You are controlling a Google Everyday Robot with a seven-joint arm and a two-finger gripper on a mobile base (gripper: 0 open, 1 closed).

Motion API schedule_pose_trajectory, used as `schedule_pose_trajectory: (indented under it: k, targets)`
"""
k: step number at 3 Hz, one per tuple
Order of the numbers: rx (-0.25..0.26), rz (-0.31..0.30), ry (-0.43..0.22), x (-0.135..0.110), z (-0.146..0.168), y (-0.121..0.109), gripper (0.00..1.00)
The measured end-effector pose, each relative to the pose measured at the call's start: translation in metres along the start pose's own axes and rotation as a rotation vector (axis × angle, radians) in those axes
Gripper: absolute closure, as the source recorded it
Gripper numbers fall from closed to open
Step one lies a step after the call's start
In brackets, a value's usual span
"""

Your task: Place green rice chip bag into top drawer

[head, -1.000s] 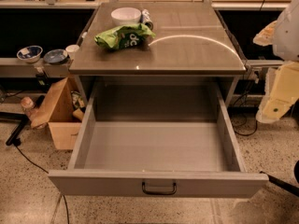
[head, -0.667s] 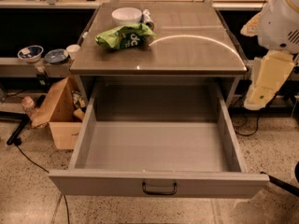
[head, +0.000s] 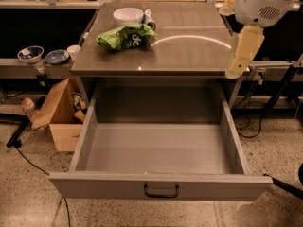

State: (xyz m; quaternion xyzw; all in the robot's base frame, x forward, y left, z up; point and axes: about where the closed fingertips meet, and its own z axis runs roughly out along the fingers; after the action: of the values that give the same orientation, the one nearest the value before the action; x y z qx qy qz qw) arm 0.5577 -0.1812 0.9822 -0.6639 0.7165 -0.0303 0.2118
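Green rice chip bag (head: 125, 37): lies on the left rear part of the tabletop (head: 199, 51), just in front of the white bowl (head: 128, 15) and close beside the small can (head: 149, 19). Cannot tell whether it touches the can.

Crinkled, puffed foil. Judged light, soft and slippery, with brittle contents. Expect collapse under pressure and sliding on first contact.

Take hold across the middle of the puffed body, or at a crimped end seam. Close gently: enough to pinch the foil, not enough to crush the chips. Approach from above or from the front side, since the bowl and can crowd the rear.

Top drawer (head: 158, 148): stands pulled well out below the tabletop, open to above, with a dark bar handle (head: 161, 191) at the centre of the front panel. Sits lower than the bag and well apart from it. Appears to need no further opening.

Gripper (head: 239, 63): hangs at the right edge of the tabletop, near its front corner, well apart from the bag and not touching it. Fully open.

Cardboard box (head: 59, 112): sits on the floor to the left of the drawer. Keep the carry path clear of it.
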Motion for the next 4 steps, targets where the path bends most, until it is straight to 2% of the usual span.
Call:
schedule_pose_trajectory:
  k: [1, 2, 3, 4]
  targets:
    - [-0.029, -0.069, -0.081, -0.016, 0.023, -0.037, 0.0]
    - [-0.031, -0.159, -0.127, -0.047, 0.05, -0.086, 0.0]
    - [-0.031, -0.16, -0.127, -0.047, 0.05, -0.086, 0.0]
    - [-0.008, -0.184, -0.147, -0.054, 0.059, -0.099, 0.0]
